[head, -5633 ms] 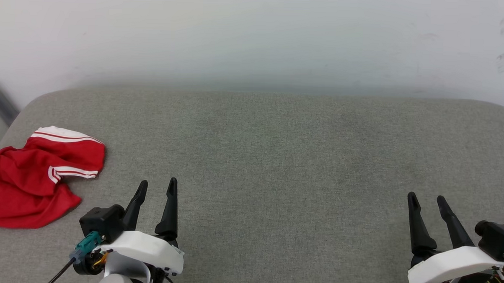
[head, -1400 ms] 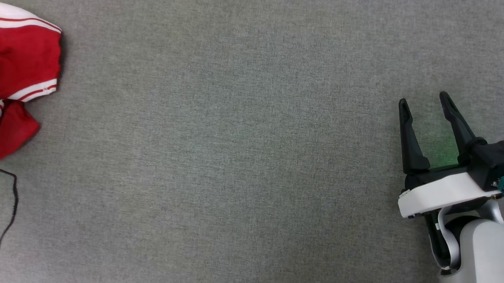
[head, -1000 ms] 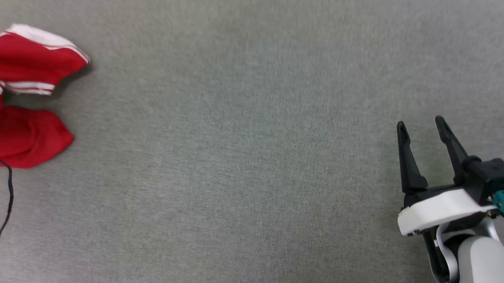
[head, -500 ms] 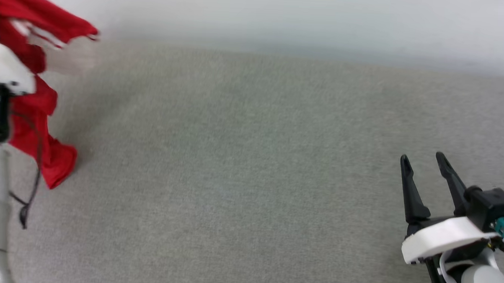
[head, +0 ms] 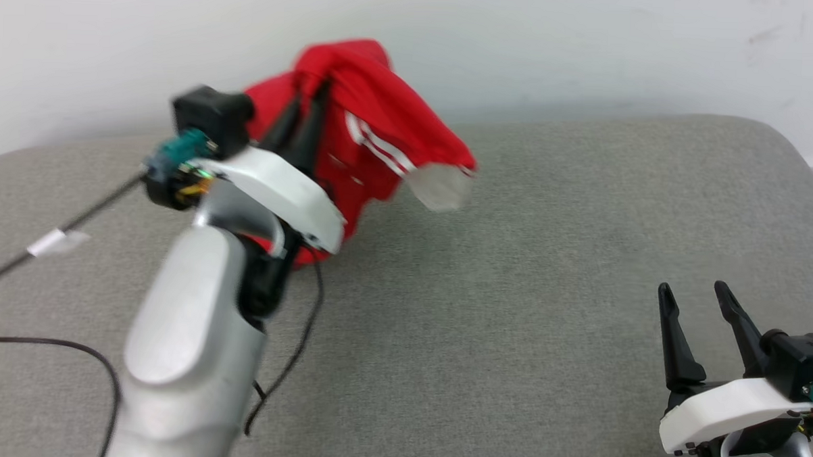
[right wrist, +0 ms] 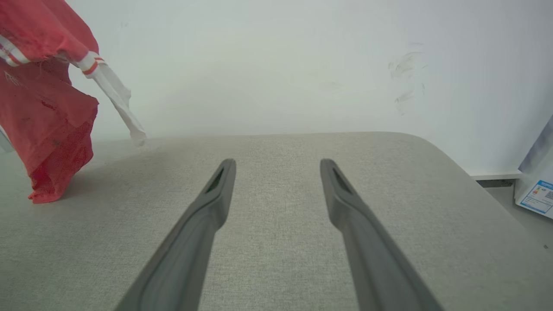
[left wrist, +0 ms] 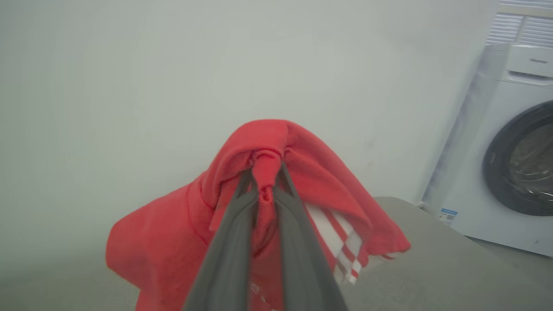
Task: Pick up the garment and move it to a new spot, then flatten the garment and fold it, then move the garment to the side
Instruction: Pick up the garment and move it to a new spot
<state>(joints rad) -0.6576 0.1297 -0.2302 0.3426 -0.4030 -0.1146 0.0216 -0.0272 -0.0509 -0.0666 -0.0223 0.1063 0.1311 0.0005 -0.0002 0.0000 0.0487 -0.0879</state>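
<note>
The garment (head: 376,129), a red jersey with white sleeves and red-and-white stripes, hangs bunched above the grey padded table (head: 548,227). My left gripper (head: 306,106) is shut on a fold of its red cloth, and the fabric drapes over the fingertips. In the left wrist view the garment (left wrist: 311,172) wraps over my left gripper (left wrist: 264,172), pinched between the two fingers. The right wrist view shows the garment (right wrist: 47,108) at the far left, its lower hem touching the table. My right gripper (head: 695,296) stands open and empty at the lower right, and the right wrist view has it (right wrist: 276,166) well above bare table.
A white wall (head: 589,45) runs close behind the table. A washing machine (left wrist: 514,142) stands past the table's right end. Black cables (head: 294,346) trail from my left arm over the table's near left part.
My left gripper has lifted the garment off the table's left side and carried it up and toward the middle. The camera has tilted up and turned. The right gripper stays open and raised.
</note>
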